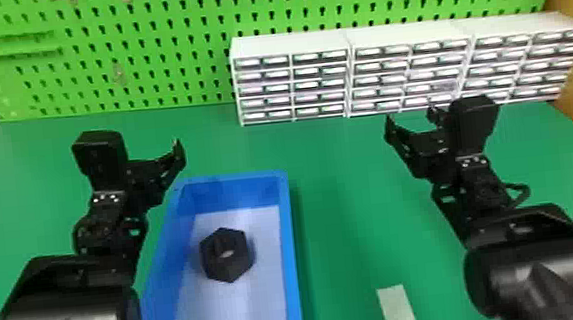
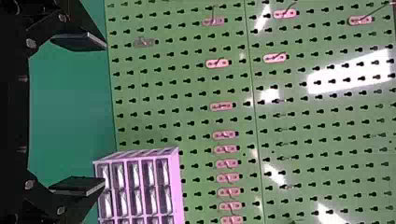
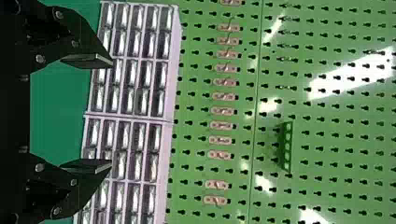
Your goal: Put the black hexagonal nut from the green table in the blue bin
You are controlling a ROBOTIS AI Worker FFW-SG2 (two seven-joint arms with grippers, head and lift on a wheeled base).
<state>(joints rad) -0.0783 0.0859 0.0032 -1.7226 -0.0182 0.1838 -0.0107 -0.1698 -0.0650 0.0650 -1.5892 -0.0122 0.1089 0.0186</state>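
Lying on the pale floor of the blue bin (image 1: 290,252), the black hexagonal nut (image 1: 233,267) shows us its central hole in the head view. The blue bin sits on the green table (image 1: 345,201), between the two arms and closer to the left one. We see the left gripper (image 1: 155,162) near the bin's far left corner, and the right gripper (image 1: 410,122) over the table, well apart from the bin. A pale strip (image 1: 398,312) lies on the table between bin and right arm, while white drawer cabinets (image 1: 289,43) stand at the back against a green pegboard (image 1: 146,15). In the left wrist view, we find the left gripper (image 2: 104,115) spread wide, its two fingers well apart. In the right wrist view, we see the right gripper (image 3: 111,113) open less wide, with cabinets and pegboard beyond its fingertips.
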